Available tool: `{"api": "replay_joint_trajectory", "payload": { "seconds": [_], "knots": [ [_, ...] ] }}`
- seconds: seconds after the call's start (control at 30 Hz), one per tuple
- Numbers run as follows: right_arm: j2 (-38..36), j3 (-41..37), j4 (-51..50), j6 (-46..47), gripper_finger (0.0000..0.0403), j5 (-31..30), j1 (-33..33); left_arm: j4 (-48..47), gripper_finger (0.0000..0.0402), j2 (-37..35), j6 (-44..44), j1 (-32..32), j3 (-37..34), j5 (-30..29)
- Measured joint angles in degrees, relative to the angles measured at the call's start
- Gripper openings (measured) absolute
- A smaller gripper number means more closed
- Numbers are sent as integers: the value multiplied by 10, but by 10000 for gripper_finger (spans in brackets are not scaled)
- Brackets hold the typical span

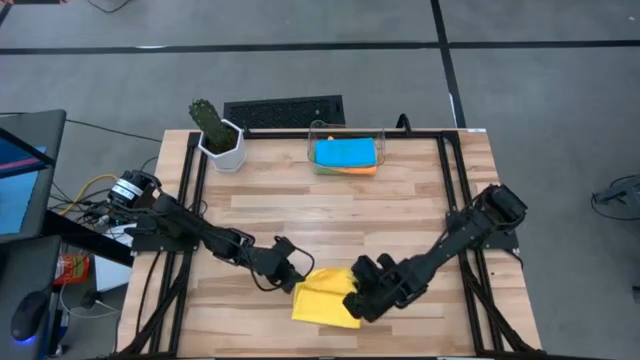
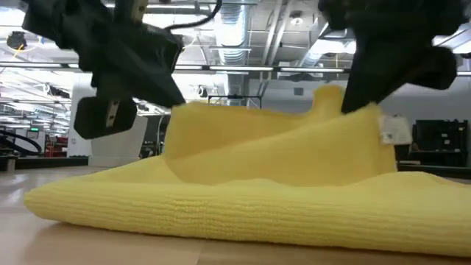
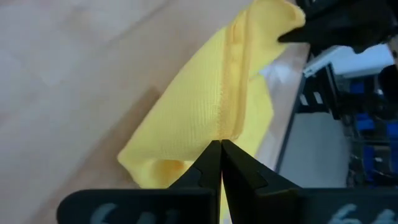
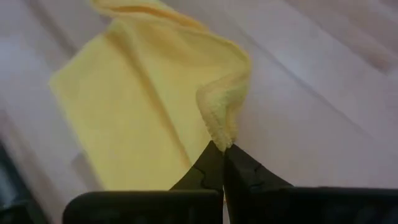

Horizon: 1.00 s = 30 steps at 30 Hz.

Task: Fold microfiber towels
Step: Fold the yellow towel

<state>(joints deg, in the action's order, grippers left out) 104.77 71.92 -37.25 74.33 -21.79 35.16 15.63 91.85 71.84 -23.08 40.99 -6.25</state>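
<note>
wooden table [image 1: 400, 200] bears yellow towel [image 1: 322, 300], seemingly pinched by both arms' fingers.

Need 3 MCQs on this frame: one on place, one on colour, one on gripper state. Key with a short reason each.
1. Where does the clear bin sit?
A. at the table's far edge, beside the cactus pot
B. at the near edge, between the arms
C. on the floor

2. Which colour is the towel that the arms are working?
A. green
B. yellow
C. blue

3. How do the grippers stand?
A. both wide open above the towel
B. only the left holds it
C. both shut on the towel's edge

Key:
1 A, the high view shows the bin at the far edge, right of the pot.
2 B, every view shows a yellow cloth.
3 C, the left gripper and right gripper each pinch a yellow edge, fingertips together.
</note>
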Motion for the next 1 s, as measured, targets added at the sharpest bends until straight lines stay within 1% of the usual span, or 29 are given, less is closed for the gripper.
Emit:
{"api": "replay_joint_trajectory", "payload": {
  "seconds": [0.23, 0.4, 0.5, 0.7, 0.87, 1.0],
  "knots": [
    [-2, 0, 25, -8, 30, -11, 50, -2, 0, 0, 3, -39, 27, 22],
    [-2, 0, 53, -35, 25, -20, 73, -38, 0, 0, 9, -71, 35, 25],
    [-2, 0, 70, -49, 26, -25, 81, -51, 0, 0, 22, -86, 35, 15],
    [7, 0, 95, -60, 51, -25, 91, -49, 0, 0, 33, -106, 35, -7],
    [15, 0, 114, -102, 60, -23, 97, -47, 0, 0, 39, -112, 35, -26],
    [23, -1, 111, -114, 74, -18, 101, -47, 0, 0, 41, -111, 35, -31]
  ]
}}
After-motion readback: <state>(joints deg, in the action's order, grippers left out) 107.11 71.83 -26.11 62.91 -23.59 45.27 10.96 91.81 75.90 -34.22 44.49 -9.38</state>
